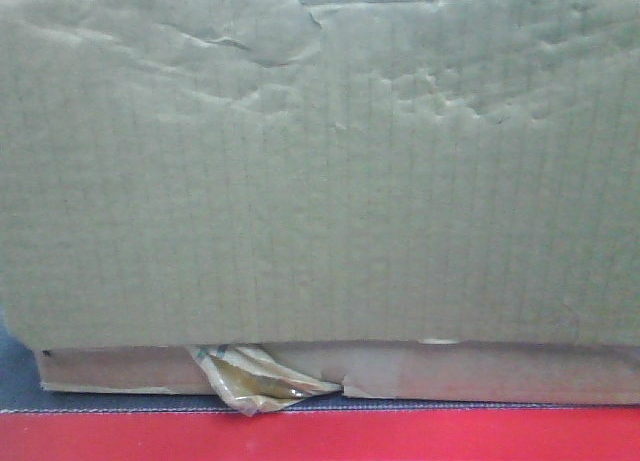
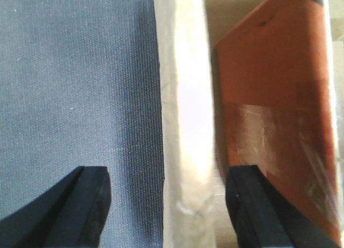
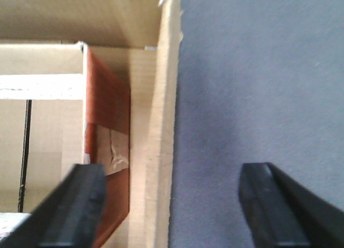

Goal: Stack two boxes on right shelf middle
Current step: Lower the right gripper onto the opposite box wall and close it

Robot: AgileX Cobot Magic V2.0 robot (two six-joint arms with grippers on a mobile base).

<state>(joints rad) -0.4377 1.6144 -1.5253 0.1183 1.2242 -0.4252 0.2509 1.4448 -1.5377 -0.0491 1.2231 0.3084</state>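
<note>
Left gripper (image 2: 169, 175) spread, a box wall (image 2: 185, 97) standing between its jaws. Right gripper (image 3: 173, 170) spread too, a second wall (image 3: 161, 97) nearer its left jaw. Large box (image 1: 320, 181) rests on flat box (image 1: 480, 371).

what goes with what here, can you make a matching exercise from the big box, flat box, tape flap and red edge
Things:
1. big box
2. flat box
3. tape flap
4. red edge

Descriptions:
A. yellowish and crumpled, hanging out in front
B. runs along the bottom of the front view
C. creased, dented face filling most of the front view
D. low brown strip just below the biggest carton

Pairs: 1-C, 2-D, 3-A, 4-B
</note>
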